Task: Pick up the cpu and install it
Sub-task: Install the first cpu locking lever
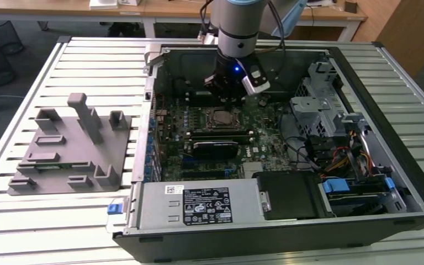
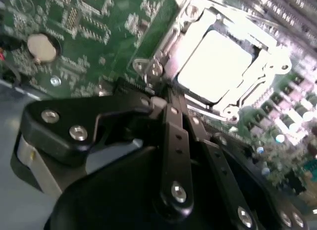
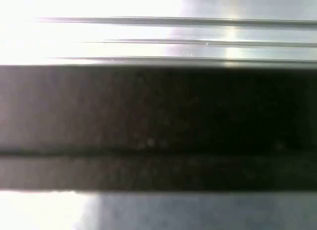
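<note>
Exterior view: open computer case (image 1: 388, 138) lying on slatted table (image 1: 86, 55), arm reaching down into it, claw (image 1: 231, 94) hovering just above motherboard (image 1: 264, 138), near back wall of case. Cpu (image 1: 222, 117) seated in socket (image 1: 206, 122) right below claw, apart from it. Black heatsink block (image 1: 213, 148) just in front of socket; drive cage (image 1: 319, 105) well off toward exterior view's right, free room around socket on that side. Grey plastic fixture (image 1: 68, 149) on table outside case, toward exterior view's left, well apart from claw.

Second wrist view: cpu (image 2: 213, 67) bright silvery square inside metal socket frame (image 2: 171, 39), frame edges around all visible sides. Claw (image 2: 171, 104) tips drawn close together, narrow, holding nothing, ending just short of frame's near edge. Coin cell (image 2: 41, 47) on board, well apart from socket.

First wrist view: dark case edge (image 3: 158, 126) against bright slats.
</note>
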`<action>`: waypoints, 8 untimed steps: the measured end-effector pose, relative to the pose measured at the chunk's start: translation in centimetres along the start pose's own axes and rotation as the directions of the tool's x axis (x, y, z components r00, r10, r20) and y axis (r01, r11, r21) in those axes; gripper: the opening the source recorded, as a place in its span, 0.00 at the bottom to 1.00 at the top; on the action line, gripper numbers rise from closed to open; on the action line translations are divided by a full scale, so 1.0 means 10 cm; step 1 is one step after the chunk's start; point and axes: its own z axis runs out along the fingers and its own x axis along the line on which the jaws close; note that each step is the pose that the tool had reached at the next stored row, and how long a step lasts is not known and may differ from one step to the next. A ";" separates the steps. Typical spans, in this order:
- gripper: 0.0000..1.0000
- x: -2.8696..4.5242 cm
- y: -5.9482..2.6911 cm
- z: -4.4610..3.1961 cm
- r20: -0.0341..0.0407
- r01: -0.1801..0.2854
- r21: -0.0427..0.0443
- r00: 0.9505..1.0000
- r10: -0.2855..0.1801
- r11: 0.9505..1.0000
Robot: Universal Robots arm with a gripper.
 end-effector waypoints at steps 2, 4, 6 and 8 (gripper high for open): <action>0.11 0.001 0.000 -0.028 -0.001 0.000 -0.001 1.000 0.000 1.000; 0.11 0.001 0.000 -0.028 -0.001 0.000 -0.001 1.000 0.000 1.000; 0.11 0.000 -0.001 -0.026 -0.002 0.000 0.001 1.000 0.000 1.000; 0.11 -0.004 -0.001 -0.017 -0.002 0.000 0.003 1.000 0.000 1.000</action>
